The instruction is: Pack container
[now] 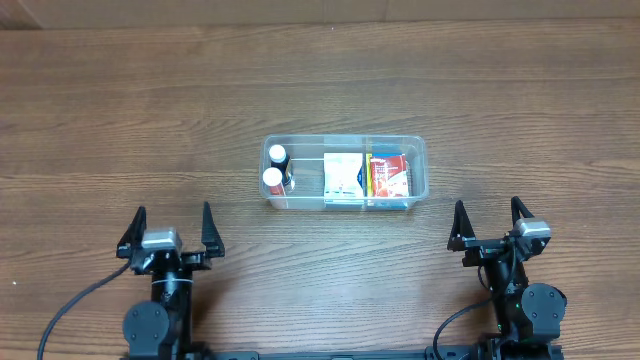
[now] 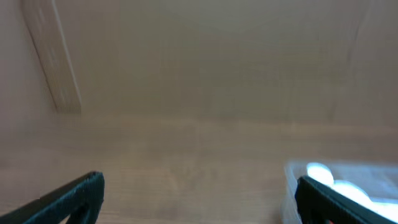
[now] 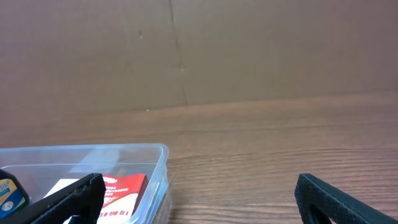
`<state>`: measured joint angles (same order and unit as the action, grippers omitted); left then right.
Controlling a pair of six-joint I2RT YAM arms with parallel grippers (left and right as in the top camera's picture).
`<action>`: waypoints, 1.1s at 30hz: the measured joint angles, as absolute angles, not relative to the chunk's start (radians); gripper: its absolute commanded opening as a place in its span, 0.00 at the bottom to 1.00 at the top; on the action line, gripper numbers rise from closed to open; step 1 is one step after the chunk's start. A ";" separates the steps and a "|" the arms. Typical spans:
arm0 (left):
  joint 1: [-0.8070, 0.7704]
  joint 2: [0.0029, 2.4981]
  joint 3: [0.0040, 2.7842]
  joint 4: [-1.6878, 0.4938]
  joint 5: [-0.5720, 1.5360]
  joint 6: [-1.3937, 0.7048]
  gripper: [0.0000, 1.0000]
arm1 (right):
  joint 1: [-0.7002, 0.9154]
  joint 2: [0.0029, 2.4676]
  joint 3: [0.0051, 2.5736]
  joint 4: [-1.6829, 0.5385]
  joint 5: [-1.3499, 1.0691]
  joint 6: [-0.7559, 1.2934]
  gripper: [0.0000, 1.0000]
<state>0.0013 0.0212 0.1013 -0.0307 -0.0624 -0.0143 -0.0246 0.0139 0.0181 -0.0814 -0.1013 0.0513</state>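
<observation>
Short of the container (image 1: 340,206), whose long axis runs crosswise, left tool (image 1: 172,222) moves and right tool (image 1: 488,215) (the nearer) waits, both released, empty.

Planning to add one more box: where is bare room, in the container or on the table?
Bare table lies beyond the container and on both its sides. Inside, only a narrow gap separates the bottles from the white box; the red box end is crowded.

Black arms (image 1: 160,300), pointed black fingers (image 1: 133,228), grey wrist cameras (image 1: 160,239).
</observation>
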 measured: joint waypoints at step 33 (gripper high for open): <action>0.002 0.015 0.008 -0.078 -0.010 0.015 1.00 | -0.024 0.014 0.018 -0.081 -0.101 0.051 1.00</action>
<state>0.0017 0.0151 0.0082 -0.0784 -0.0101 0.0147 -0.0242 0.0139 0.0181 -0.0814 -0.1009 0.0505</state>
